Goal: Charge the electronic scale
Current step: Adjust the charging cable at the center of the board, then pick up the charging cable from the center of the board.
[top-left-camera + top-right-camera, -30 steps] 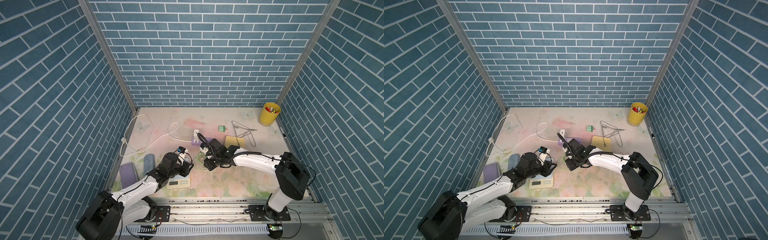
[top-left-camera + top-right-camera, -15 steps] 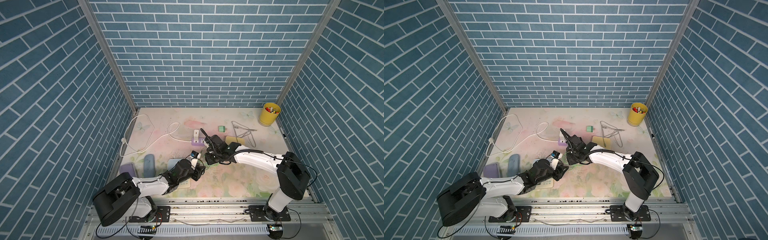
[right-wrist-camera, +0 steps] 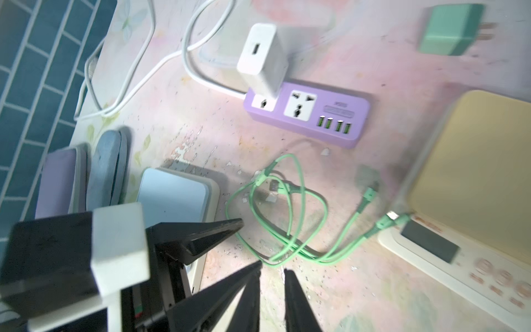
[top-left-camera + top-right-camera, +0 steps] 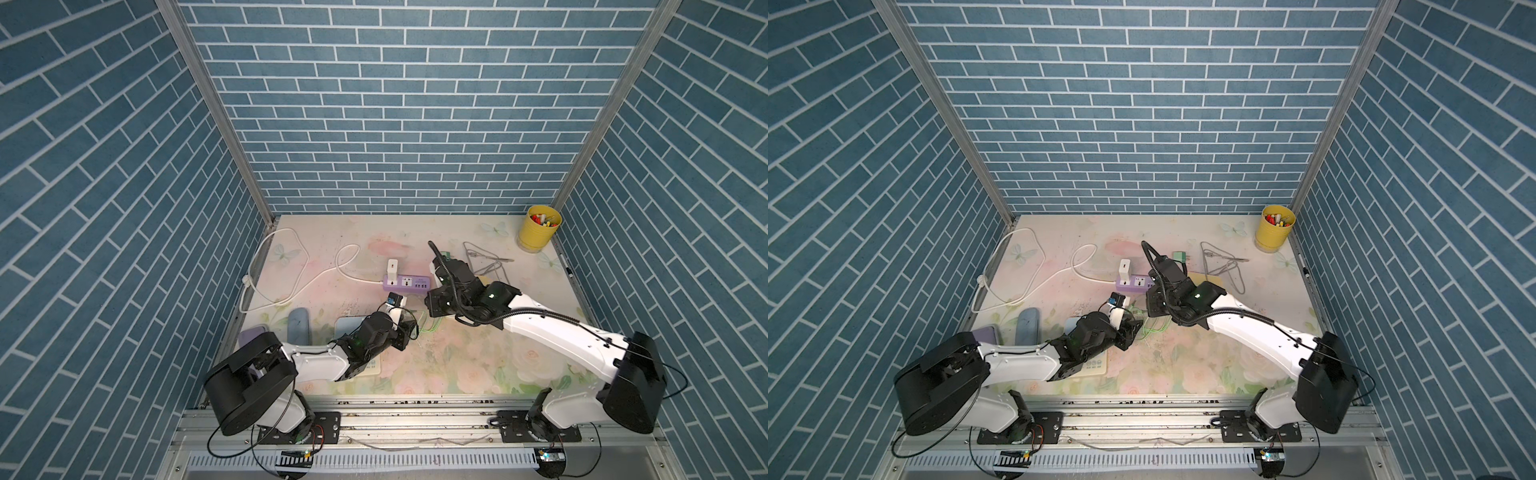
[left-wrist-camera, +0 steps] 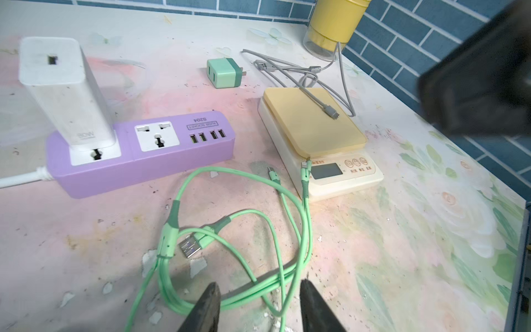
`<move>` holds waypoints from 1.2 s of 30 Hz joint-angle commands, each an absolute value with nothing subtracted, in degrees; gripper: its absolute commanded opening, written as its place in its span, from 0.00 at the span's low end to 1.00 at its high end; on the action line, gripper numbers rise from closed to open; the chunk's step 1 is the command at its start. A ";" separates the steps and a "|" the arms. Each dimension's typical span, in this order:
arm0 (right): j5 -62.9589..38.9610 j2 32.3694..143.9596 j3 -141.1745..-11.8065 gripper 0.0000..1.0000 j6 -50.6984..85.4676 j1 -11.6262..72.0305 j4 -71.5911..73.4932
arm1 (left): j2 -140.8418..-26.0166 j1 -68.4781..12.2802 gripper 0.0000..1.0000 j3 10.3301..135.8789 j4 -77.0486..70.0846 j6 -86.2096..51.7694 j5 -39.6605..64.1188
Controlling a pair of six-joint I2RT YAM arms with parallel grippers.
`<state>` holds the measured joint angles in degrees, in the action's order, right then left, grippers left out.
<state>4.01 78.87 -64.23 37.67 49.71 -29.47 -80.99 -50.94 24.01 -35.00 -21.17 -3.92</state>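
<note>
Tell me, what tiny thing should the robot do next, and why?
Probably close the left fingers on the green cable: they stand open with its loops between them, and its USB plug lies loose, not yet in the purple power strip.

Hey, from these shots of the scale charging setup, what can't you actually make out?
Yellow-topped scale: in both top views, nearly all hidden under the right arm.
Its charging port: shown in no view.
Blue-topped scale: in both top views, largely covered by the left arm.
Yellow cup contents: too small in top views; cut off by the picture edge in the left wrist view.
</note>
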 commanded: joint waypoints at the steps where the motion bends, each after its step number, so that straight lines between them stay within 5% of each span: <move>1: 9.38 79.26 -60.74 0.18 45.26 46.77 -37.37 | -77.49 -51.24 0.48 24.29 -28.95 -19.55 -7.42; 13: 0.99 100.45 -71.26 0.31 48.08 47.81 -38.45 | -58.24 -51.06 0.51 21.19 -14.13 -14.50 -14.40; 36: -1.37 112.99 -74.56 0.30 50.98 49.43 -38.27 | -43.13 -49.92 0.52 15.66 -6.65 -14.22 -15.12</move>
<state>-2.42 110.43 -73.71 48.01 48.97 -35.83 -44.05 -50.22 16.64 -8.54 -14.72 -15.20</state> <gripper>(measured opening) 0.313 0.521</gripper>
